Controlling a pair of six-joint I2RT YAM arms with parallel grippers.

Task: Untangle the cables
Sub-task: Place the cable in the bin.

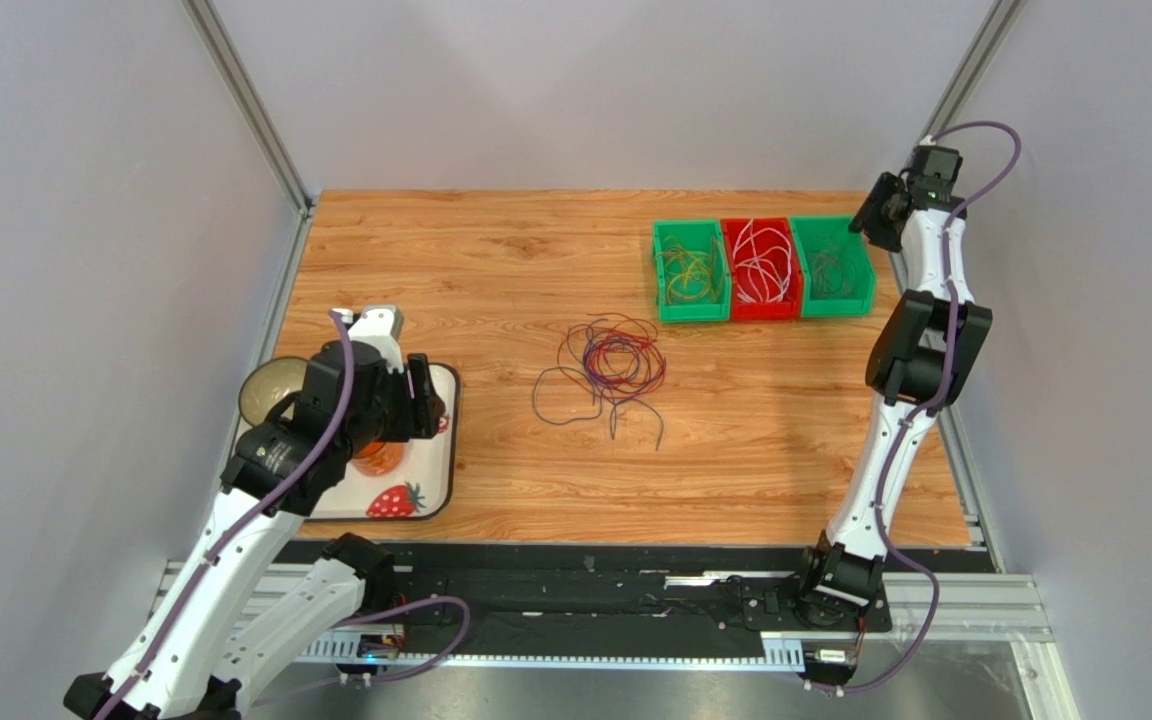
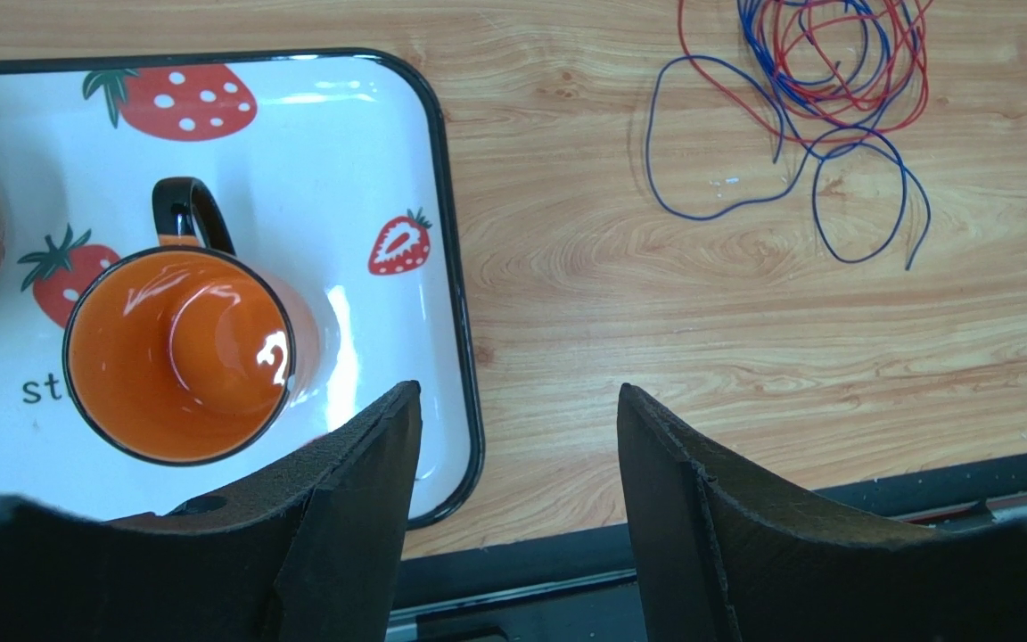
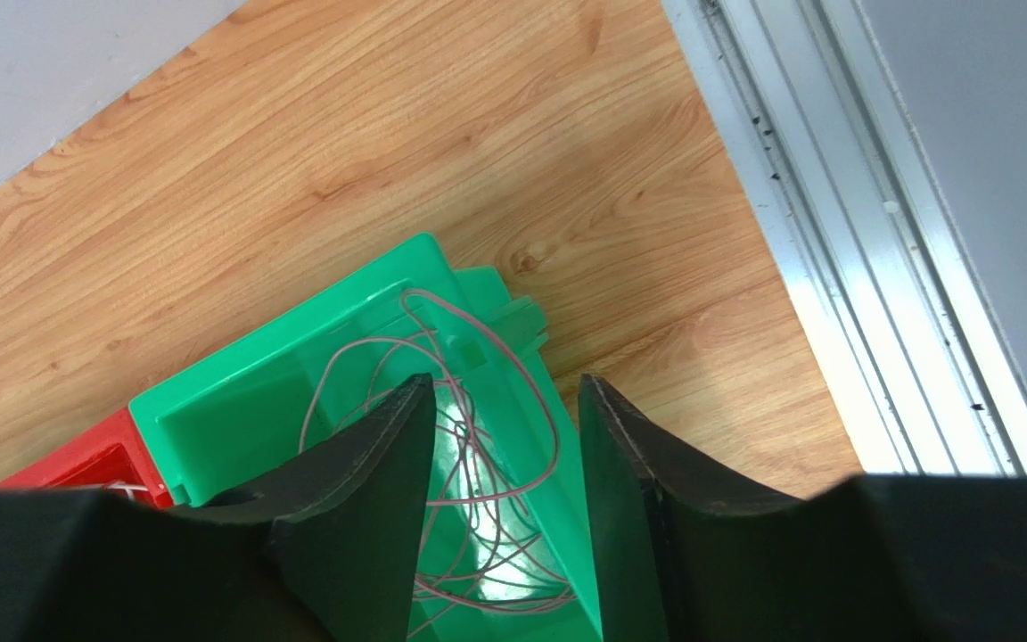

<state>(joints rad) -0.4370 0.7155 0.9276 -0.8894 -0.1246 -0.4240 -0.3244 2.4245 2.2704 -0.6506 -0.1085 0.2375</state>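
Note:
A loose tangle of thin red, blue and purple cables (image 1: 609,365) lies on the wooden table near the middle. It also shows at the top right of the left wrist view (image 2: 843,83). My left gripper (image 1: 429,398) is open and empty above the right edge of a strawberry tray, left of the tangle and apart from it; its jaws (image 2: 516,391) stand wide. My right gripper (image 1: 871,213) is open and empty above the rightmost green bin (image 3: 278,388), which holds pinkish-grey cables (image 3: 479,442); its jaws (image 3: 503,381) stand apart with nothing between them.
Three bins stand in a row at the back right: a green one (image 1: 689,272) with yellowish cables, a red one (image 1: 761,270) with white cables, a green one (image 1: 835,267) with grey cables. A white strawberry tray (image 2: 385,147) holds an orange mug (image 2: 177,355). A metal rail (image 3: 854,228) borders the table's right side.

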